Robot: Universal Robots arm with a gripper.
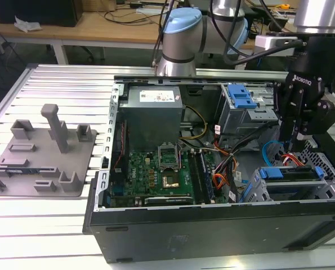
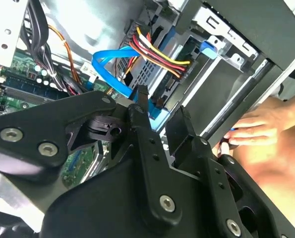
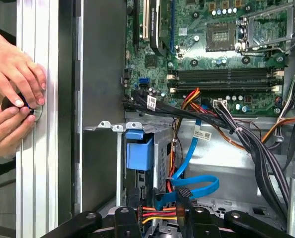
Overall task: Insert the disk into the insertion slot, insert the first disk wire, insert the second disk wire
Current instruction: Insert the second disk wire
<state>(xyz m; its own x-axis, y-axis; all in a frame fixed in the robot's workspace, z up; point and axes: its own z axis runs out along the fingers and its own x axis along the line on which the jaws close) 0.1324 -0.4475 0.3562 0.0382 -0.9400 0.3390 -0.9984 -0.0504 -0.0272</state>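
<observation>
The step in hand looks to be the second disk wire [image 1: 267, 151]. Taking the exterior view from left to right, that blue cable loops just beside the insertion slot [image 1: 282, 194]. The disk [image 1: 285, 172] sits inside the slot, its blue carrier at the slot's top. The first disk wire [image 1: 294, 159] arches just above the slot, and the gripper [image 1: 298, 138] hangs directly over it.

In the first wrist view the cable's dark plug [image 3: 183, 194] lies against one fingertip, and the red-orange strands cross the gap. The jaws stand narrowly apart and, as far as I can judge, clamp nothing.

The next move calls for squaring the plug to the disk and pushing it straight and gently. The place where the plugs meet the disk is hidden behind the fingers, so seating is unclear. A person's hands [image 3: 16, 89] rest on the ribbed table [image 3: 38, 173], well apart from the slot.
</observation>
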